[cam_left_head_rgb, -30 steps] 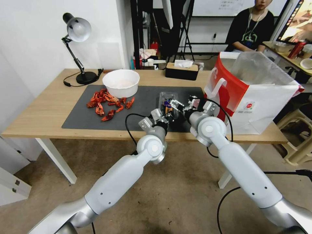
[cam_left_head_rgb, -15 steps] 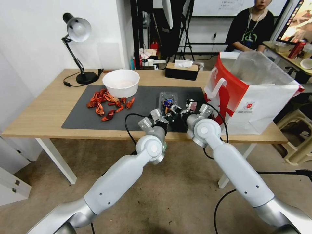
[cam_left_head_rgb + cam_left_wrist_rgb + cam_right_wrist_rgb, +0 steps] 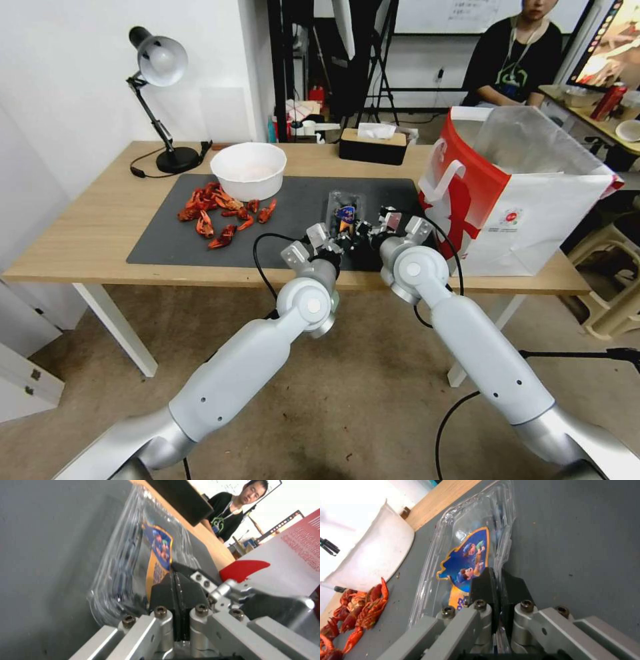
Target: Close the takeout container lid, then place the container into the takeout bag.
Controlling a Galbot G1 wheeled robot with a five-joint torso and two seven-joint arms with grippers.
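The takeout container lies flat on the dark grey mat, about midway between the mat's front and far edges and roughly at the table's middle. Its lid is down over the lower half, and the blue and orange label faces up. Dark berries show through the clear plastic in the left wrist view.

The left gripper sits at the container's near end. In the left wrist view its black pads are pressed together with no visible gap, against the container's near edge; whether plastic is caught between them cannot be told. The right gripper sits just beside it, also at the container's near end. In the right wrist view its pads are pinched on the container's clear rim, beside the label.

The takeout bag stands upright on the table's right part, mouth open, red side panel toward the container, near it but apart. Its white loop handle hangs on the red side.

On the mat's left part lies a scatter of red crayfish. A white bowl stands behind them at the mat's far edge. A dark tissue box sits at the far edge of the wooden table, and a desk lamp stands at the far left corner.
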